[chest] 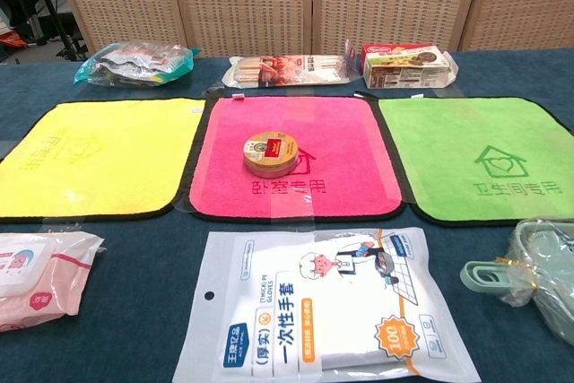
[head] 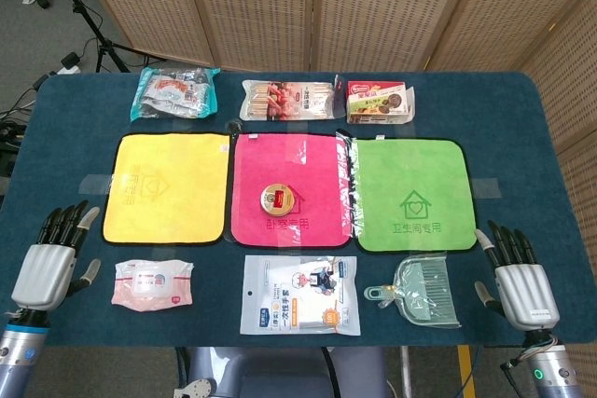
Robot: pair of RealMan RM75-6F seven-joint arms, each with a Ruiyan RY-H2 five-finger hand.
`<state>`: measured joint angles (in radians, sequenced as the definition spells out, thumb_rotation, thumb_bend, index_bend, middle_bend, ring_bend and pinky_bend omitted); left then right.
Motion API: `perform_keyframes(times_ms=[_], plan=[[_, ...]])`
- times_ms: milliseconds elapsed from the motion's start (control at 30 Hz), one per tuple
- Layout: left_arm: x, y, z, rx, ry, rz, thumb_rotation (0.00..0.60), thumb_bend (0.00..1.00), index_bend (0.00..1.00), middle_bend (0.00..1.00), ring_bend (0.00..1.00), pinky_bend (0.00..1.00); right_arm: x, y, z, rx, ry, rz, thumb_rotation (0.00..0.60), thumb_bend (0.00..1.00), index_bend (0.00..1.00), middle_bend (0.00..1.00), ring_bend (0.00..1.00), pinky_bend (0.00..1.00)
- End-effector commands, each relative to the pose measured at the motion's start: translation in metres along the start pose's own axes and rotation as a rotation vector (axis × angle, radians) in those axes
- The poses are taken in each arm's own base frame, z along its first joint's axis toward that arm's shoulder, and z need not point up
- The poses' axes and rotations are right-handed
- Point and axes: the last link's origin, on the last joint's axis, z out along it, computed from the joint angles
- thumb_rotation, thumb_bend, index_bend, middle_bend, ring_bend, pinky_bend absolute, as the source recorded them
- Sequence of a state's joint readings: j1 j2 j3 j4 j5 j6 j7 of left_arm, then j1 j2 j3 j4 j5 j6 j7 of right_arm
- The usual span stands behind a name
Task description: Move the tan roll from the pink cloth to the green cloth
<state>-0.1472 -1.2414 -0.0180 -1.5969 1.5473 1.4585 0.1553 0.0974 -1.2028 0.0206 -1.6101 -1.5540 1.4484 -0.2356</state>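
Observation:
The tan roll (head: pixel 279 199) (chest: pixel 270 152) lies flat near the middle of the pink cloth (head: pixel 291 156) (chest: pixel 287 123). To its right lies the green cloth (head: pixel 410 195) (chest: pixel 484 154), with nothing on it. My left hand (head: pixel 48 263) hovers at the table's front left corner, fingers apart and holding nothing. At the front right corner my right hand (head: pixel 519 281) is likewise spread and holds nothing. Both hands are far from the roll. The chest view shows neither hand.
A yellow cloth (head: pixel 168 185) lies left of the pink one. Along the back are a snack bag (head: pixel 173 92), a sausage pack (head: pixel 289 99) and a biscuit box (head: pixel 379 102). In front lie a wipes pack (head: pixel 152 283), a glove bag (head: pixel 299 294) and a green dustpan (head: pixel 419 292).

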Motion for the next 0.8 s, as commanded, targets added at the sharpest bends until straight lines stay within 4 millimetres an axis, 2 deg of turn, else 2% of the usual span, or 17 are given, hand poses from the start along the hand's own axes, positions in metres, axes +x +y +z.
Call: perform_keyframes(times_ms=[33, 567, 700, 800], plan=[[0.0, 0.0, -0.001, 0.005, -0.001, 0.003, 0.6, 0.36, 0.08, 0.0, 0.0, 0.0, -0.001, 0.0, 0.0, 0.0, -0.006, -0.004, 0.6, 0.36, 0.05, 0.0, 0.0, 0.05], [0.001, -0.003, -0.004, 0.016, -0.015, -0.008, 0.6, 0.36, 0.08, 0.0, 0.0, 0.0, 0.0, -0.004, 0.005, 0.024, 0.018, -0.003, 0.6, 0.36, 0.05, 0.0, 0.0, 0.05], [-0.001, -0.004, -0.003, 0.017, -0.022, -0.012, 0.6, 0.36, 0.08, 0.0, 0.0, 0.0, -0.003, -0.007, 0.012, 0.028, 0.003, -0.014, 0.6, 0.36, 0.05, 0.0, 0.0, 0.05], [-0.003, -0.004, 0.0, 0.019, -0.033, -0.011, 0.6, 0.36, 0.08, 0.0, 0.0, 0.0, 0.0, -0.013, 0.026, 0.048, 0.004, -0.049, 0.6, 0.36, 0.05, 0.0, 0.0, 0.05]])
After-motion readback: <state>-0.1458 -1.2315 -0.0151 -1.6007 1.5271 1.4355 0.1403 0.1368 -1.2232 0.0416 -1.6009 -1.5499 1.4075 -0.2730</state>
